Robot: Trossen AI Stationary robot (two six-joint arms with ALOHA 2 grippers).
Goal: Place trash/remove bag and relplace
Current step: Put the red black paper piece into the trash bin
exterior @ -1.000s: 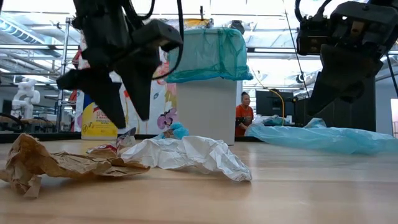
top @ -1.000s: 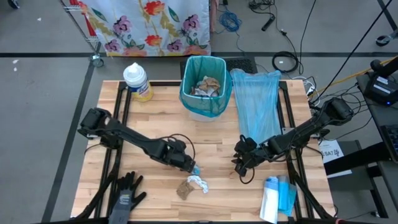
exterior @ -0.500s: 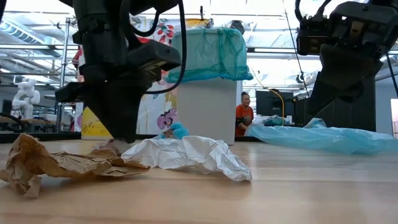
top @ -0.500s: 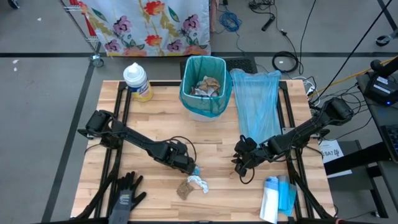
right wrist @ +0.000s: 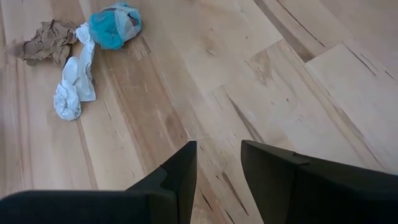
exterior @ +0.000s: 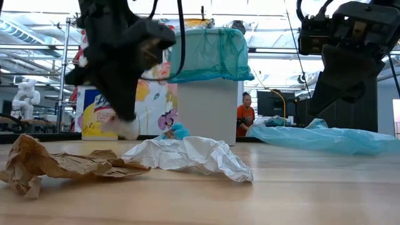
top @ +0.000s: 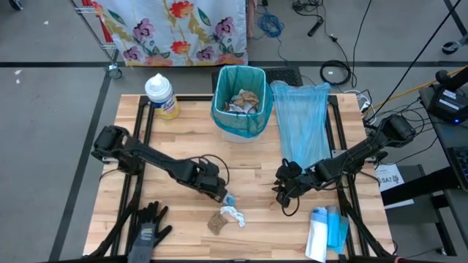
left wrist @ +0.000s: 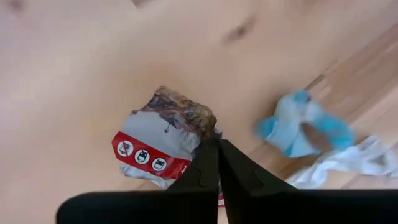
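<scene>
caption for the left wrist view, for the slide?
Left gripper shut on a crumpled wrapper above the wooden table, blue scrap nearby.

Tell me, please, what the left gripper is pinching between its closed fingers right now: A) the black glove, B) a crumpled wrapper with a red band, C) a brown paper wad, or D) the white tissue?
B: in the left wrist view the left gripper is shut on the crumpled wrapper, white with a red band.
</scene>
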